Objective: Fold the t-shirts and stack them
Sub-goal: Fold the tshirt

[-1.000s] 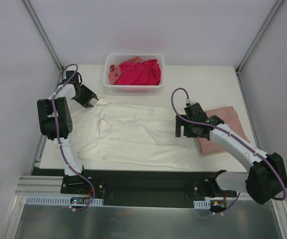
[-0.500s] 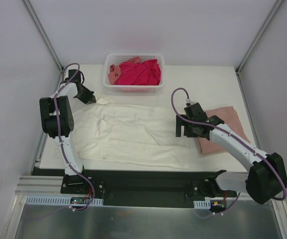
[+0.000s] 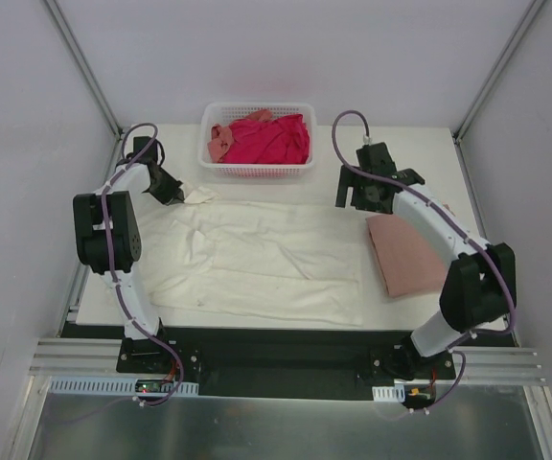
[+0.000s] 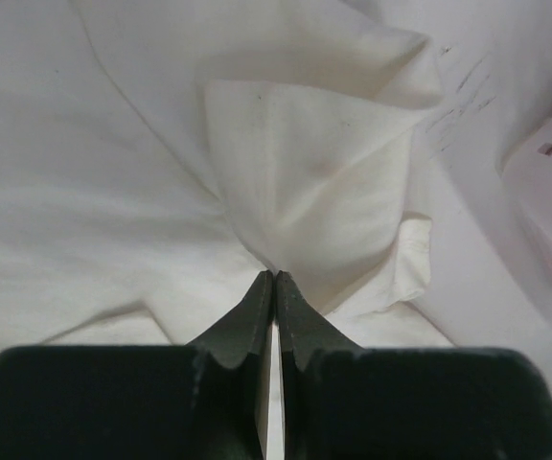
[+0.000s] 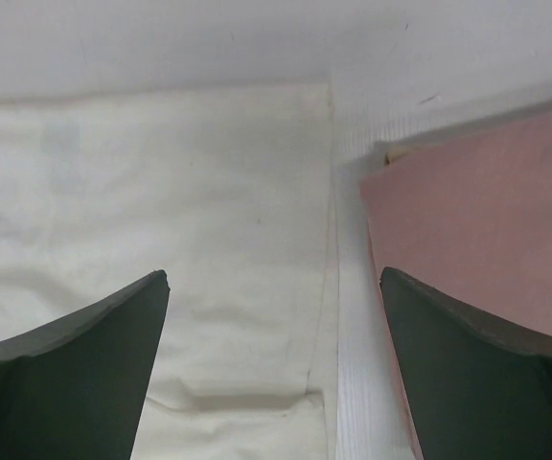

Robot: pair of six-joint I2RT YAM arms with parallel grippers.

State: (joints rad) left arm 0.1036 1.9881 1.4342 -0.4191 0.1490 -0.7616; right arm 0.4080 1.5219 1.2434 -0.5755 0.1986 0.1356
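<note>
Cream t-shirt (image 3: 257,259) lies spread, folded pink t-shirt (image 3: 412,254) beside it, magenta t-shirt (image 3: 276,140) bunched behind.

The cream t-shirt (image 3: 257,254), just in front of the basket (image 3: 257,171), is soft matt cotton cloth, wrinkled, with a few faint marks (clearest in the left wrist view). The basket is white plastic lattice, slightly glossy. The magenta-red t-shirt (image 3: 274,139) and the salmon t-shirt (image 3: 219,142) inside it are crumpled matt cloth. To the front right of the basket, the dusty pink t-shirt (image 3: 412,254) is smooth matt cloth. The table (image 3: 420,153) is white and matt. The fingers (image 4: 242,326) of the left gripper (image 4: 274,280) look like dark matt plastic.
</note>
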